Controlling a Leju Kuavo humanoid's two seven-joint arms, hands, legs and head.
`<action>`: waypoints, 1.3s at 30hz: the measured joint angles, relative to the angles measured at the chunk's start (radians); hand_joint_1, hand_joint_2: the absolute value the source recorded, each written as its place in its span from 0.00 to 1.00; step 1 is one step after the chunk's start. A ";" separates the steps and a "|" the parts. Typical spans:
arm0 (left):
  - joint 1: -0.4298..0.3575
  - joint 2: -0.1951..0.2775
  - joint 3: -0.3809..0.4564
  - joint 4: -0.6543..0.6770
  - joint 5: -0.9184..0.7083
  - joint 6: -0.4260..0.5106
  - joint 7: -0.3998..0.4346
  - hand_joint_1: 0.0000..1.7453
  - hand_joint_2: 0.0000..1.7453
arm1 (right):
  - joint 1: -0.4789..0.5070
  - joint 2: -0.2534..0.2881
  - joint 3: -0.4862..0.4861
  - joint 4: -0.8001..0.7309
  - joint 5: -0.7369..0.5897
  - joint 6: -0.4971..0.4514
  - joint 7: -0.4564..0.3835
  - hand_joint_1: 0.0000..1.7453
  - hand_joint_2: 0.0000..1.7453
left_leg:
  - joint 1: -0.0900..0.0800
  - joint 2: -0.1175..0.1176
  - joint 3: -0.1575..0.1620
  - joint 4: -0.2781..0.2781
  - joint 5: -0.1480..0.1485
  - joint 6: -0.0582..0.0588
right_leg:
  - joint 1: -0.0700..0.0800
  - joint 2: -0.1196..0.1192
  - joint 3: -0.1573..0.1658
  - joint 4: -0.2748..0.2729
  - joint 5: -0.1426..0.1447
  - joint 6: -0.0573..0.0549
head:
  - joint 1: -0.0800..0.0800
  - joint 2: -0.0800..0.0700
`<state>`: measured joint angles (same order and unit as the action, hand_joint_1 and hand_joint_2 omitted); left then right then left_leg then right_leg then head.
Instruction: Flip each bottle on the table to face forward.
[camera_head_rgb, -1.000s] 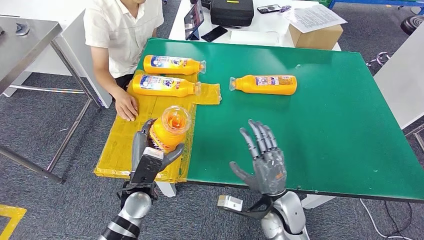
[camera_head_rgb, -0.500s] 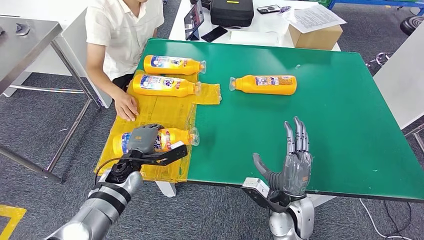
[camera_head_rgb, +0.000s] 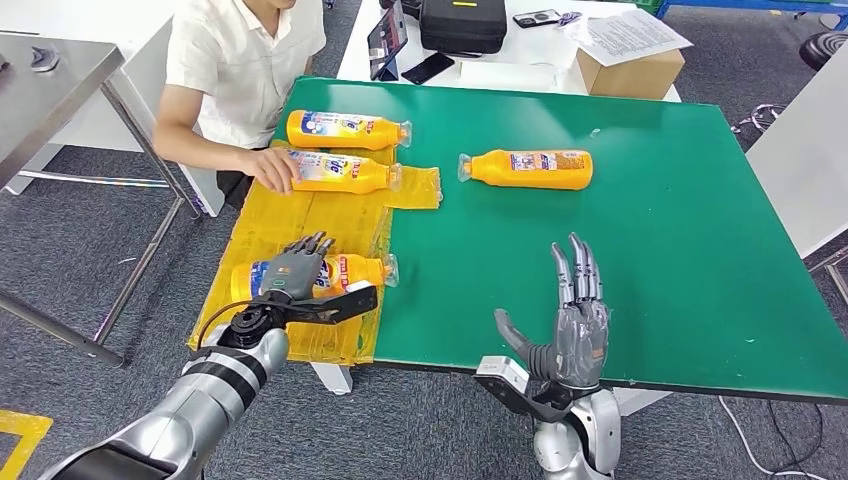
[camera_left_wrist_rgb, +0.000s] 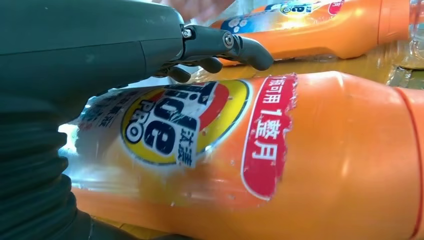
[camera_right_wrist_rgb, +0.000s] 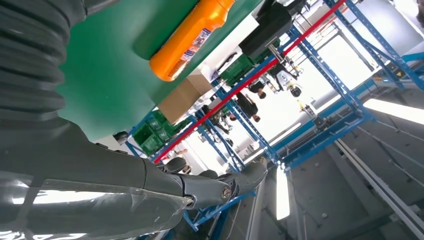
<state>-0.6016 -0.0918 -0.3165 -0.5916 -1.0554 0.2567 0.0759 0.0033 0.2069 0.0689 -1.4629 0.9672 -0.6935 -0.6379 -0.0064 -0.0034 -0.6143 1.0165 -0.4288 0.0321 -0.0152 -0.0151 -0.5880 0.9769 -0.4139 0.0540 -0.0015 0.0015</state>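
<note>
A second ago the left hand (camera_head_rgb: 296, 272) held a bottle up with its cap toward the camera. Now that near bottle (camera_head_rgb: 345, 273) lies flat on the yellow mat (camera_head_rgb: 300, 220) at the table's left front part. The hand rests on top of it with its fingers laid loose over the middle, not squeezing, so I think it is letting go. In the left wrist view the big round label (camera_left_wrist_rgb: 175, 125) faces up, so this bottle looks done. It lies long-ways from left to right, and its cap points right, toward the green table (camera_head_rgb: 650, 200). Farther back on the mat, a person's hand (camera_head_rgb: 272, 168) now rests on the left end of the middle bottle (camera_head_rgb: 345, 172); before, that hand lay flat on the mat closer to the robot. The middle bottle and the back bottle (camera_head_rgb: 345, 129) behind it both lie left to right with caps pointing right. Moving right, the lone bottle (camera_head_rgb: 530, 168) lies on the bare green table, well apart from the others. It also lies left to right, but its cap points left. At the front, the right hand (camera_head_rgb: 575, 320) is held up over the table edge, fingers straight and spread, holding nothing. It has barely moved in the last half second. I think the lone bottle could come next.
</note>
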 joint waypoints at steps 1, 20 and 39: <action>-0.002 -0.001 -0.001 0.004 0.004 -0.003 -0.005 0.00 1.00 | 0.000 -0.002 0.002 0.001 0.000 0.000 0.003 0.00 1.00 | 0.000 0.000 0.000 0.000 0.000 0.000 | 0.000 0.000 0.000 0.000 0.000 0.000 | 0.000 0.000; 0.123 -0.024 -0.029 -0.264 0.505 -0.218 -0.331 0.00 1.00 | -0.017 -0.052 0.002 0.052 0.043 0.000 0.021 0.00 1.00 | 0.000 -0.003 0.003 0.000 0.000 0.000 | 0.000 -0.002 0.004 0.000 0.000 0.000 | 0.000 0.000; 0.514 -0.101 -0.210 -0.869 0.469 0.437 -0.610 0.00 1.00 | -0.126 -0.299 0.078 0.235 0.166 0.013 0.371 0.00 1.00 | -0.001 -0.002 -0.001 0.000 -0.001 0.001 | 0.000 -0.002 0.000 -0.001 0.000 0.000 | 0.000 0.000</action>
<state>-0.0873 -0.1931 -0.5264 -1.4602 -0.5860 0.6932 -0.5338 -0.1231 -0.0925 0.1468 -1.2281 1.1332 -0.6801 -0.2672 -0.0075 -0.0051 -0.6151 1.0166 -0.4300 0.0333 -0.0156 -0.0169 -0.5875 0.9757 -0.4143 0.0543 -0.0020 0.0015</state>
